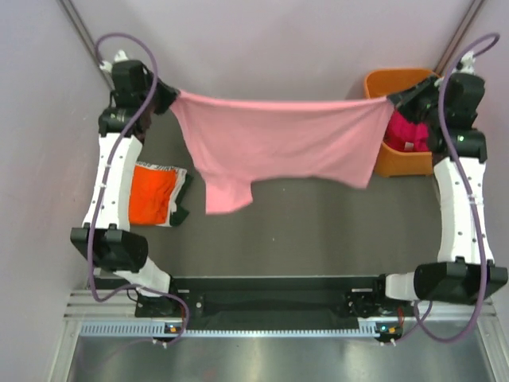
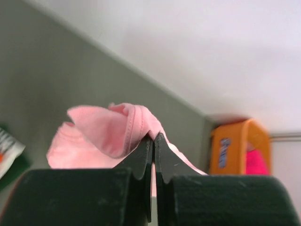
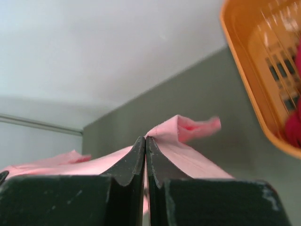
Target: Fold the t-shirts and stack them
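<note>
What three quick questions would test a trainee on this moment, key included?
1. True or false: the left gripper and the right gripper are each shut on the pink t-shirt, which is stretched between them.
2. The folded orange t-shirt lies: A) inside a drawer; B) on the table beside the left arm; C) in the left gripper.
3. Fill in: the magenta cloth sits in the orange ____.
Key: 1 true; 2 B; 3 basket.
</note>
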### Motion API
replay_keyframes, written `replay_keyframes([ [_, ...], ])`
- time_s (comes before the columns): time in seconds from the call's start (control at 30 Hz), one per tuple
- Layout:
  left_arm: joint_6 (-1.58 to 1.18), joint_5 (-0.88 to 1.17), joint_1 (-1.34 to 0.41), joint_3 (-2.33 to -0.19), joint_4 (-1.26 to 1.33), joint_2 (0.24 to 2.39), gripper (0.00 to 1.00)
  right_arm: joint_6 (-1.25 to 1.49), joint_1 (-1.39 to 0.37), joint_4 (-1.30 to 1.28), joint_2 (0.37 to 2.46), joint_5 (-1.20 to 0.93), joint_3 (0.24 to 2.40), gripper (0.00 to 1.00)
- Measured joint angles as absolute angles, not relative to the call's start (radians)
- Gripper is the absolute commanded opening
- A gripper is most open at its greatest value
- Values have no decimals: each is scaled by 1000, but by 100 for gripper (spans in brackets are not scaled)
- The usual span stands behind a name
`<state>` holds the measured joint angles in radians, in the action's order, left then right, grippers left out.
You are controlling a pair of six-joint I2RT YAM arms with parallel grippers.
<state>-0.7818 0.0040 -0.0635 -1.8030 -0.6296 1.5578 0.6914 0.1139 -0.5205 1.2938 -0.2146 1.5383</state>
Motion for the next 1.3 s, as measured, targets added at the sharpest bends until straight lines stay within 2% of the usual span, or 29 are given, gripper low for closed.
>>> replay_keyframes([
  [0.13,-793,78,-15,-2001,-556,1641,0,693,129,-491,1396,-271,1739,0],
  [0.23,-809,120,-11,-1979,-476,1631,0,710,136,-444,1398,-312,1733,0],
  [0.33,-828,148,-13,-1770,-324,1579,0,728,137,-366,1394,-353,1633,0],
  [0.63,-855,141,-12,-1100,-119,1551,0,767,139,-210,1458,-413,1101,0],
  [0.87,-833,165,-12,-832,-70,1391,0,729,139,-145,1399,-389,829,0],
  [1.07,-798,191,-12,-636,-36,1192,0,669,141,-138,1239,-330,625,0],
  [1.3,-750,160,-12,-497,-181,968,0,624,144,-208,955,-213,450,0],
])
